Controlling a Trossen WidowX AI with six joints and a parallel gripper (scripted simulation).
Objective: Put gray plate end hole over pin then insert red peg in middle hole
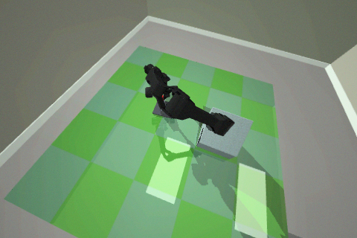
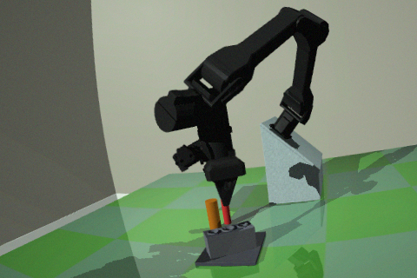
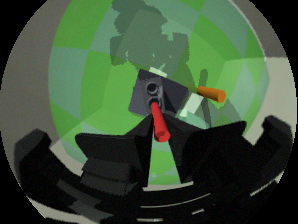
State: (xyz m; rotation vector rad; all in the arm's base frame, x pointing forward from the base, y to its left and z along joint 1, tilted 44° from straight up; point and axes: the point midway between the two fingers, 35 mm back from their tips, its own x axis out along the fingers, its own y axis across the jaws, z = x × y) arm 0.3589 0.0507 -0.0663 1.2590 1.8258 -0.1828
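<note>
Pincer (image 2: 225,196) pinching the red peg (image 2: 226,213) at its upper end; peg hangs below the fingertips, pointing down, its lower end at or just above the middle hole of the plate (image 2: 229,228). Plate lies flat on the base (image 2: 232,254), with the orange peg (image 2: 213,214) upright on the mat, apart from both. In the wrist view the peg (image 3: 160,123) runs from between the fingers toward the plate (image 3: 154,95), tip over a hole.
</note>
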